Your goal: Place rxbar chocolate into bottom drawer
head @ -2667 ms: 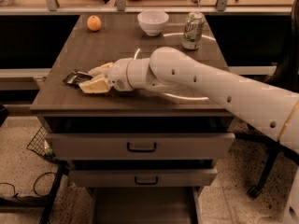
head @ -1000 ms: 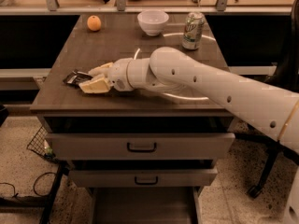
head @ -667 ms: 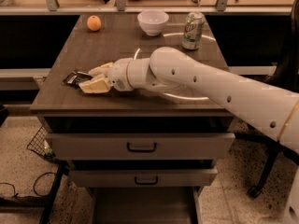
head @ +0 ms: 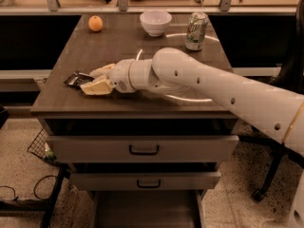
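Observation:
The rxbar chocolate point(head: 76, 79) is a dark, shiny bar lying flat near the left front corner of the cabinet top. My gripper point(head: 90, 80) lies low over the top, right at the bar's right end, with my white arm point(head: 213, 84) reaching in from the right. The bottom drawer point(head: 147, 210) is pulled out under the two upper drawers. Its plain grey floor shows at the lower edge of the camera view.
On the wooden top point(head: 142, 51) stand an orange point(head: 95, 23) at the back left, a white bowl point(head: 156, 22) at the back middle and a green soda can point(head: 196, 31) at the back right. A wire basket point(head: 40, 146) and cables lie on the floor at the left.

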Motion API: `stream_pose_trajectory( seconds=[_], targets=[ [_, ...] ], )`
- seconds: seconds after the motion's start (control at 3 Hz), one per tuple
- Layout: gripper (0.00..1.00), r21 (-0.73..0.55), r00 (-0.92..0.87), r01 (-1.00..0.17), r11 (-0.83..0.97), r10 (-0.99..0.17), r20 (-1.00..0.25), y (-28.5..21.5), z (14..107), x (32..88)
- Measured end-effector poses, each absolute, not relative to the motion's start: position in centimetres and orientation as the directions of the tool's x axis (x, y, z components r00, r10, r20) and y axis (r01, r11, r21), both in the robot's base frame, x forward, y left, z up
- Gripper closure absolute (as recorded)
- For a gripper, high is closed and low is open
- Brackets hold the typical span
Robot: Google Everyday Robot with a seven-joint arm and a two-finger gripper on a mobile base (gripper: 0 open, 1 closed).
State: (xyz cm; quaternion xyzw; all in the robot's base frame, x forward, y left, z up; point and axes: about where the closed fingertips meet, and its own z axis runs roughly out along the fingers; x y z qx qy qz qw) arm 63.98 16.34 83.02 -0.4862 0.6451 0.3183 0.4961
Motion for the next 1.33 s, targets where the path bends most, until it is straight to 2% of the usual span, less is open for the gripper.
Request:
stream_pose_trajectory(
  seconds=[1.33],
  targets=[
    [1.0,-0.072,-0.034,-0.943,0.324,-0.312,-0.95,16.36,83.03,63.97]
  ],
)
